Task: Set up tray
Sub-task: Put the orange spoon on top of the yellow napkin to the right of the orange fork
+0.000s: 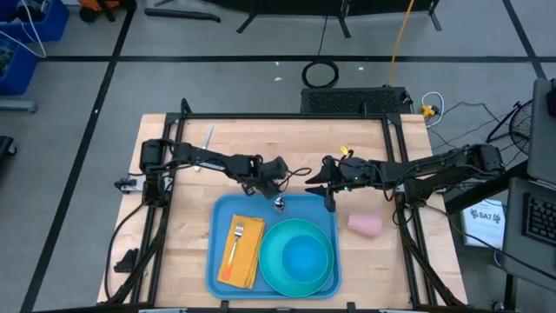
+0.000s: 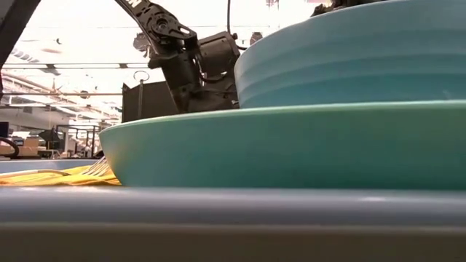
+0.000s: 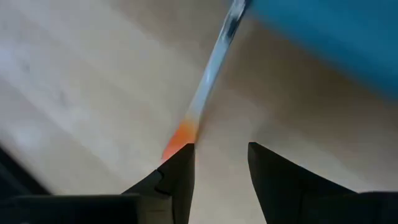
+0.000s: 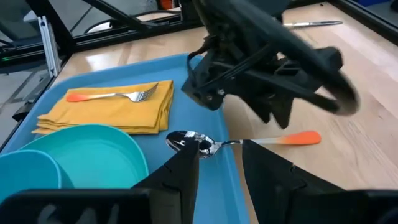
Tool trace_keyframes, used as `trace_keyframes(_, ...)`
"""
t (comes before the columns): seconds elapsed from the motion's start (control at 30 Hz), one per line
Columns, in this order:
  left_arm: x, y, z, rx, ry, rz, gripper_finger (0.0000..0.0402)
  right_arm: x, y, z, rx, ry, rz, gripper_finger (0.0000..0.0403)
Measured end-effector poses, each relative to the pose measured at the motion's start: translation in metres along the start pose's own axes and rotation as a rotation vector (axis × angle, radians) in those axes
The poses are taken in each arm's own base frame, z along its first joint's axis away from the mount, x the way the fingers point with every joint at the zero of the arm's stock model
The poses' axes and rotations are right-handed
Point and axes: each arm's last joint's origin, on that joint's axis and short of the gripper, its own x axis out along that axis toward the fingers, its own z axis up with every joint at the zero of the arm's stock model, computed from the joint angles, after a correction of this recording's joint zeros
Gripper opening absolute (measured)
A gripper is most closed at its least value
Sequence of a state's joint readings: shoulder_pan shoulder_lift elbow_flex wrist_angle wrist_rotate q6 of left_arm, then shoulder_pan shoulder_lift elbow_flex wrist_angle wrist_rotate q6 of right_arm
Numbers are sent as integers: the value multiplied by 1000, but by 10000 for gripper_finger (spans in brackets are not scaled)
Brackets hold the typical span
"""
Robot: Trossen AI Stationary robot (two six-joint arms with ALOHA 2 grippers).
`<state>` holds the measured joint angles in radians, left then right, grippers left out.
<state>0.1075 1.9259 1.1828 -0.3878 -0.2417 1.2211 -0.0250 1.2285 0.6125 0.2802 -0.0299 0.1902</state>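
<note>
A: We find the tray (image 1: 222, 228) on the table (image 1: 174, 183), at its near middle, with a yellow napkin (image 1: 245, 256) and an orange-handled fork (image 1: 233, 248) on its left half and a teal plate (image 1: 300, 276) carrying a bowl (image 1: 304, 256) on its right.

B: And the spoon (image 4: 245, 142)? We see its bowl resting over the tray's far rim and its orange handle out on the wood.

A: Yes. Our left end effector (image 4: 270, 115) hangs just above that handle, fingers parted and empty. The right end effector (image 4: 217, 163) hovers higher up, near the spoon's bowl, fingers spread with nothing between them.

B: We judge the tray stiff, light plastic, smooth and likely to slide on the wood. If we have to shift it, the low rim at a bare corner is our hold; the loaded middle offers nothing.

A: Room is tight. The two arms nearly meet over the far rim, so we should move one at a time. A pink cup (image 1: 365, 224) lies on the table to the right, and a knife (image 1: 207, 137) far back left, well apart.
</note>
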Motion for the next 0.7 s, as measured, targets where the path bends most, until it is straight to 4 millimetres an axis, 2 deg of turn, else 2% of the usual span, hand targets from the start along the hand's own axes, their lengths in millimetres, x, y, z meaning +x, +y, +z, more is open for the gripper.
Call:
trace_keyframes(0.17,-1,5,5,29,-44,49,152,0,0,0,0,-3,0,114)
trace_keyframes(0.53,-1,4,7,60,-121,31,152,0,0,1,6,-8,0,114)
trace_keyframes(0.7,10,1,9,85,-125,13,152,0,0,1,8,-10,-2,114)
